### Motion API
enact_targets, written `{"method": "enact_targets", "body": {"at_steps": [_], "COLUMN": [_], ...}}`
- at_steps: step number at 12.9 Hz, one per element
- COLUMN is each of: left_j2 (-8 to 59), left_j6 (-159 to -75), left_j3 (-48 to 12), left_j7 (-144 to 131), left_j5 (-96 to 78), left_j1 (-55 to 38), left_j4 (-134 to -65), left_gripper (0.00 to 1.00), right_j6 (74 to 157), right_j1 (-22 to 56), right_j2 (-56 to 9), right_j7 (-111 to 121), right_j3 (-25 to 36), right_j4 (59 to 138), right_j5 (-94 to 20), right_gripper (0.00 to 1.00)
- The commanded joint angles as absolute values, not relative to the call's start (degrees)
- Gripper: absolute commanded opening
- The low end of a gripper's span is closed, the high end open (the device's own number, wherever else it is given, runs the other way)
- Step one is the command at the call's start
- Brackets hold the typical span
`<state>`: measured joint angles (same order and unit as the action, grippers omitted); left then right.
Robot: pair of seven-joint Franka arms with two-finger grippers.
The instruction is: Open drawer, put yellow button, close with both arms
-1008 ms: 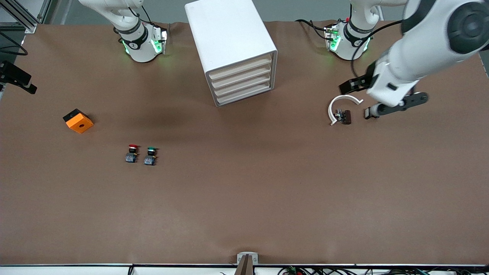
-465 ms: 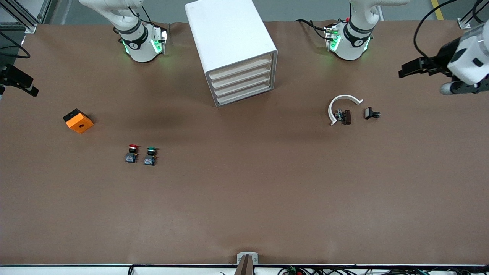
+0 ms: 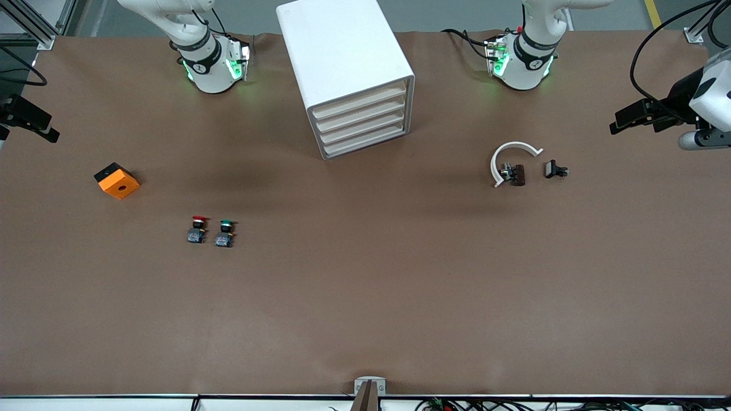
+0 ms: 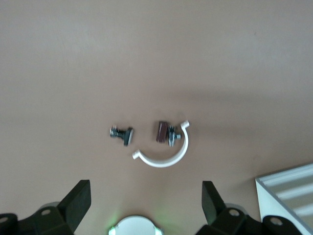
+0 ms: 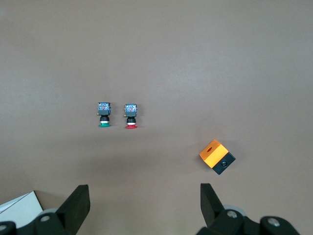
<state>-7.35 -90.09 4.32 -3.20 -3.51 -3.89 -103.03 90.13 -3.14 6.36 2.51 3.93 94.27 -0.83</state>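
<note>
The white cabinet (image 3: pixel 342 57) stands between the arm bases. Its top drawer (image 3: pixel 360 101) is shut, flush with the three lower ones. The yellow button is not in view. My left gripper (image 4: pixel 146 200) is open and empty, high over the left arm's end of the table; its hand shows at the edge of the front view (image 3: pixel 699 138). My right gripper (image 5: pixel 144 205) is open and empty, high over the right arm's end; only part of its hand (image 3: pixel 25 119) shows in the front view.
A red-capped button (image 3: pixel 197 228) and a green-capped button (image 3: pixel 225 233) stand side by side. An orange box (image 3: pixel 117 180) lies toward the right arm's end. A white curved piece (image 3: pixel 511 157), a brown part (image 3: pixel 517 174) and a small black part (image 3: pixel 554 169) lie toward the left arm's end.
My left arm has swung away from the small black part toward the left arm's end of the table. The right arm has hardly moved.
</note>
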Motion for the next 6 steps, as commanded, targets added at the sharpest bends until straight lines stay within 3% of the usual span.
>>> {"method": "enact_targets", "body": {"at_steps": [1, 3, 6], "left_j2": [-4.15, -0.37, -0.17], "left_j6": [-91.41, -91.32, -90.8], "left_j3": [2.81, 2.9, 2.99], "left_j7": [-2.46, -2.46, -3.52], "left_j5": [-0.7, -0.7, -1.14], "left_j1": [-3.95, -3.87, -3.78], "left_j4": [-97.59, -91.96, -90.88], "left_gripper": [1.0, 1.0, 1.0], "right_j6": [91.05, 91.05, 90.88], "right_j1": [-3.25, -3.25, -3.25], "right_j2": [8.17, 8.17, 8.17], "right_j7": [3.25, 3.25, 3.25], "right_j3": [3.87, 3.87, 3.87], "right_j4": [96.15, 96.15, 96.15], "right_j5": [-0.62, -0.62, -0.7], "right_gripper": [1.0, 1.0, 1.0]}}
